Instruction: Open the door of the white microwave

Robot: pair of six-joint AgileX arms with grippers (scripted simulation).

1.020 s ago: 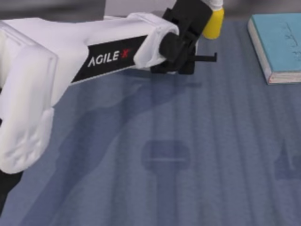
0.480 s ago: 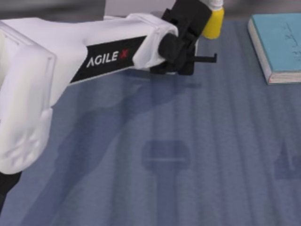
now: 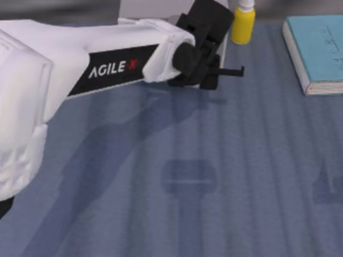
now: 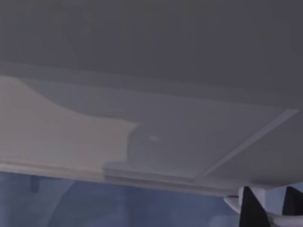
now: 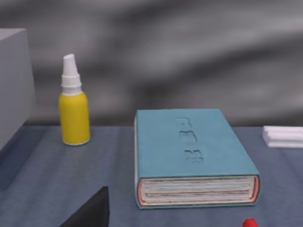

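Note:
The white microwave stands at the table's back edge, mostly hidden by my left arm; its grey side also shows in the right wrist view. The door, a white frame round a pale grey window, fills the left wrist view at a slant, very close. My left gripper is at the door's right edge. Its two dark fingertips straddle a white handle piece at the door's lower corner, still open around it. My right gripper is parked off to the right, out of the top view.
A yellow dropper bottle stands just right of the microwave. A light-blue book lies at the back right. In the right wrist view a white stack lies beyond the book and a small red thing shows near it.
My left arm has swung to the left and its gripper has turned a little, with its tip shifting left and towards the front. The yellow bottle is now uncovered.

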